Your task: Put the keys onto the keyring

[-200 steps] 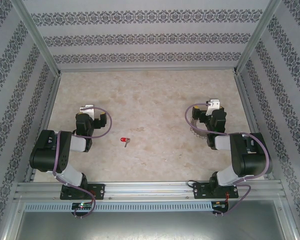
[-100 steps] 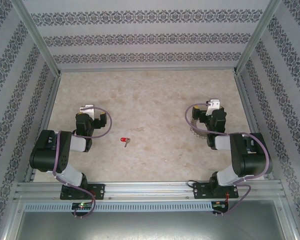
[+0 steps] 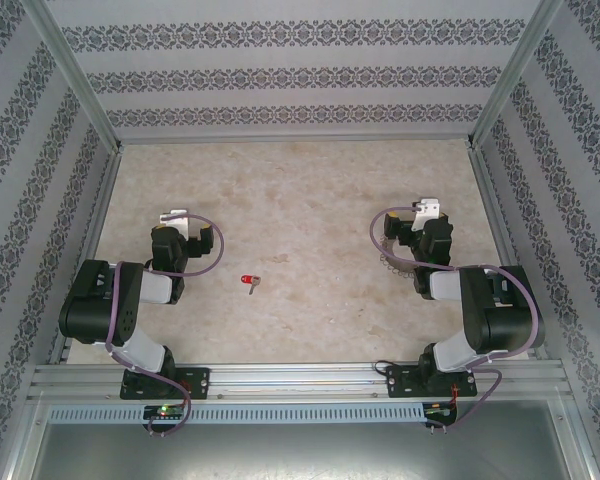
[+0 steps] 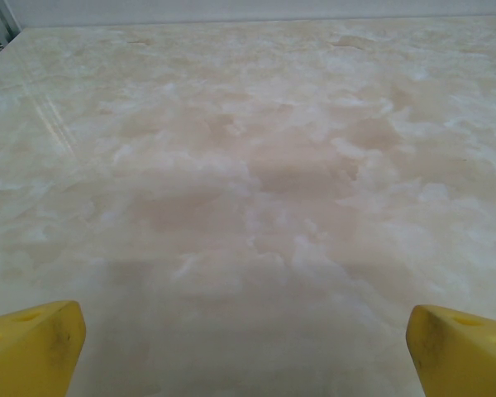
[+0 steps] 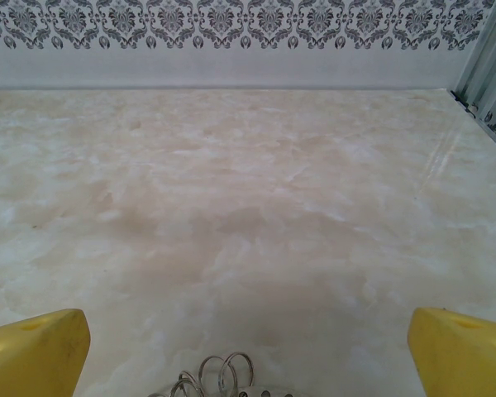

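Note:
The small key (image 3: 249,281) with a red head lies flat on the marble table between the two arms, its silver blade pointing toward the near edge. My left gripper (image 3: 173,222) rests to the key's left, apart from it. In the left wrist view this gripper (image 4: 248,351) is open, its yellow fingertips (image 4: 31,343) at the bottom corners over bare table. The keyring (image 3: 389,261) lies partly under my right arm. My right gripper (image 5: 248,356) is open too, and the keyring's small silver loops (image 5: 223,376) show at the bottom edge between its fingertips (image 5: 35,347).
Patterned walls (image 3: 300,70) and metal frame posts (image 3: 80,90) enclose the table on three sides. Purple cables (image 3: 212,250) loop beside each wrist. An aluminium rail (image 3: 300,380) runs along the near edge at the arm bases.

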`<action>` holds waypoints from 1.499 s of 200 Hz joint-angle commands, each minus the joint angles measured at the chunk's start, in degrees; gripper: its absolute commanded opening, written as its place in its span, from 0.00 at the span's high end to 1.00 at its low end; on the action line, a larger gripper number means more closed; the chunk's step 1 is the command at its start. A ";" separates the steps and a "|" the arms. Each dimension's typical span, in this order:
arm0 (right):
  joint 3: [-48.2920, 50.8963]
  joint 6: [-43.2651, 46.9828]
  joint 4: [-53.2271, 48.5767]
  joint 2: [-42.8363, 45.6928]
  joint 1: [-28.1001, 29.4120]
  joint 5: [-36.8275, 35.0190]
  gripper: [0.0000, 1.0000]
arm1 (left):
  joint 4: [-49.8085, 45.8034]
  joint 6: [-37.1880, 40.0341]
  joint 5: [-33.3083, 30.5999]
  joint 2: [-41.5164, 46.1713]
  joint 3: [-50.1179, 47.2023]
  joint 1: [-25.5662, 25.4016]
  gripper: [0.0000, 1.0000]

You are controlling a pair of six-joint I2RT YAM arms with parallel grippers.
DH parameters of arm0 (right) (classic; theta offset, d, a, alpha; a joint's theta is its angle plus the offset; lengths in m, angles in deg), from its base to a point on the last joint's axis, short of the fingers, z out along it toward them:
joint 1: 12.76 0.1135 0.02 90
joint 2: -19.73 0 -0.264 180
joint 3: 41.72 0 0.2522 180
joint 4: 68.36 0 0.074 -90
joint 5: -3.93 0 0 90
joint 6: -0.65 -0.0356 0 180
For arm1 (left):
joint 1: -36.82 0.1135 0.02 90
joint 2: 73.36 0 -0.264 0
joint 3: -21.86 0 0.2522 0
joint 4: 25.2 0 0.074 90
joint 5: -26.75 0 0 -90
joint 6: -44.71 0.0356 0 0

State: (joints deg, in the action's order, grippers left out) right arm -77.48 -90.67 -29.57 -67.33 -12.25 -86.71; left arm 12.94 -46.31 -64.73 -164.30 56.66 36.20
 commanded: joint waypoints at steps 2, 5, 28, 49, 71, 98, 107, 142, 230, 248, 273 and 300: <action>0.29 -0.68 1.41 -0.71 0.10 -0.14 0.02 | 1.41 1.02 0.86 0.11 1.29 0.54 0.00; 0.29 -0.64 1.41 -0.68 0.10 -0.08 0.02 | 1.38 1.02 0.86 0.14 1.29 0.54 0.00; 0.29 -0.78 1.37 -0.73 0.05 -0.32 0.02 | 1.37 1.02 0.86 0.10 1.29 0.54 0.00; 0.29 -0.75 1.32 -0.65 0.12 -0.29 0.02 | 1.45 1.03 0.88 0.18 1.29 0.54 0.00; 0.29 -0.70 1.32 -0.73 0.10 -0.32 0.02 | 1.36 1.02 0.95 0.09 1.33 0.54 0.00; 0.29 -0.66 1.32 -0.68 0.10 -0.32 0.02 | 1.35 1.02 0.95 0.14 1.31 0.54 0.00; 0.29 -0.67 1.32 -0.71 0.10 -0.29 0.02 | 1.36 1.02 0.97 0.13 1.36 0.55 0.00; 0.29 -0.66 1.34 -0.69 0.05 -0.32 0.02 | 1.36 1.02 0.97 0.12 1.33 0.56 0.00; 0.29 -0.68 1.41 -0.67 0.11 -0.32 0.02 | 1.25 1.02 1.15 0.14 1.37 0.62 0.00; 0.38 -0.69 1.50 -0.60 0.15 -0.25 0.02 | 1.07 0.93 1.31 0.14 1.46 0.62 0.00; 0.55 -0.50 1.74 -0.59 0.30 -1.16 0.02 | 1.05 0.87 1.39 0.11 1.46 0.63 0.00; 0.89 -1.10 2.20 -0.41 0.41 -2.89 0.02 | 1.25 0.98 1.47 0.14 1.37 0.63 0.00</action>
State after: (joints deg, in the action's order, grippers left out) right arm -77.46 -90.69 -29.55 -67.33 -12.25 -87.15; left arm 12.94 -46.28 -64.25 -164.30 56.68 36.20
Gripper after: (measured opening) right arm 0.980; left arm 0.998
